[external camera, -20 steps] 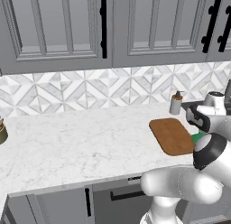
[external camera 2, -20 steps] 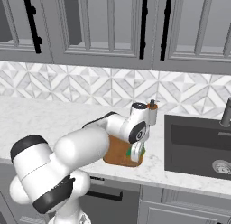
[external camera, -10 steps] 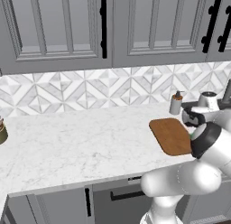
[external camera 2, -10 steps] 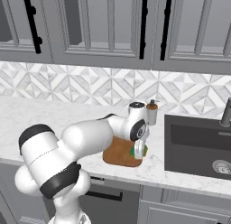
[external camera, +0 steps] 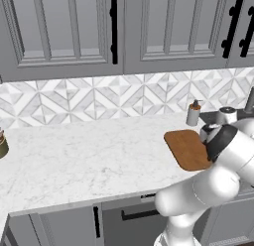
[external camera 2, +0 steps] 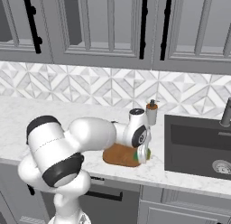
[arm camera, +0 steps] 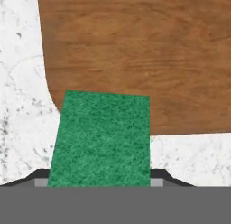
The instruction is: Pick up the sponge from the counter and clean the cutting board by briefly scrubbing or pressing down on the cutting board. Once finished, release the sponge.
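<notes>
White marble counter carries cutting board near right end, left of sink. Green sponge pinched in gripper, hanging over board's near-right corner, half past the edge. Judged best: shift further onto wood, press flat, rub briefly, then release.

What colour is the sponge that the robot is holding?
The sponge is green on its visible face. It shows best in the hand view, in front of the brown wooden cutting board.

Two base views look forward-down from behind-left and behind-right, sharing the board; hand view close above it.
</notes>
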You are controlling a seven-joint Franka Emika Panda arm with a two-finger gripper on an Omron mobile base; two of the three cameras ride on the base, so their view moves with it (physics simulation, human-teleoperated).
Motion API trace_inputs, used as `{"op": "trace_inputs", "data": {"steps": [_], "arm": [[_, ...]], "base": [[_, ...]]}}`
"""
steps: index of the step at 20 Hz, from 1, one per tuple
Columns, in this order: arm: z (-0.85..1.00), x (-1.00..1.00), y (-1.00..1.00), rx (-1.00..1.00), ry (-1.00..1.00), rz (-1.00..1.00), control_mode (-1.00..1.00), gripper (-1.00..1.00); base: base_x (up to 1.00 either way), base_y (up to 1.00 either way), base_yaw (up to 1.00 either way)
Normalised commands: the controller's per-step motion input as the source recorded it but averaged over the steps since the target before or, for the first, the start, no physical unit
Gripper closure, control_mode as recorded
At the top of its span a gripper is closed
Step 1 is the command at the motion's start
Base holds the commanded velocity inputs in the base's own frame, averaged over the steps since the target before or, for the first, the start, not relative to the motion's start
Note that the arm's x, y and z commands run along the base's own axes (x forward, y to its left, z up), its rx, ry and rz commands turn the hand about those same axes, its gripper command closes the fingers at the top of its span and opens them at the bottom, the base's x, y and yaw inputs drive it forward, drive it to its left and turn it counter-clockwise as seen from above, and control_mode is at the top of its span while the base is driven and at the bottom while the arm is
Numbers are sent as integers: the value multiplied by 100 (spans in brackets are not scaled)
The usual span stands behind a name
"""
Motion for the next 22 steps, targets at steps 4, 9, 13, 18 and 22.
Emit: {"op": "trace_inputs", "data": {"steps": [4,9,13,18,22], "arm": [[-19,23,-12,-2,3,2,-100,100],[-23,48,15,-14,3,0,-100,100],[-36,16,26,-18,-1,0,-100,100],[-43,-28,37,-12,-9,0,-100,100],[-40,-53,49,-9,-10,0,-100,100]], "base": [[0,0,0],[0,0,0],[0,0,0],[0,0,0],[0,0,0]]}}
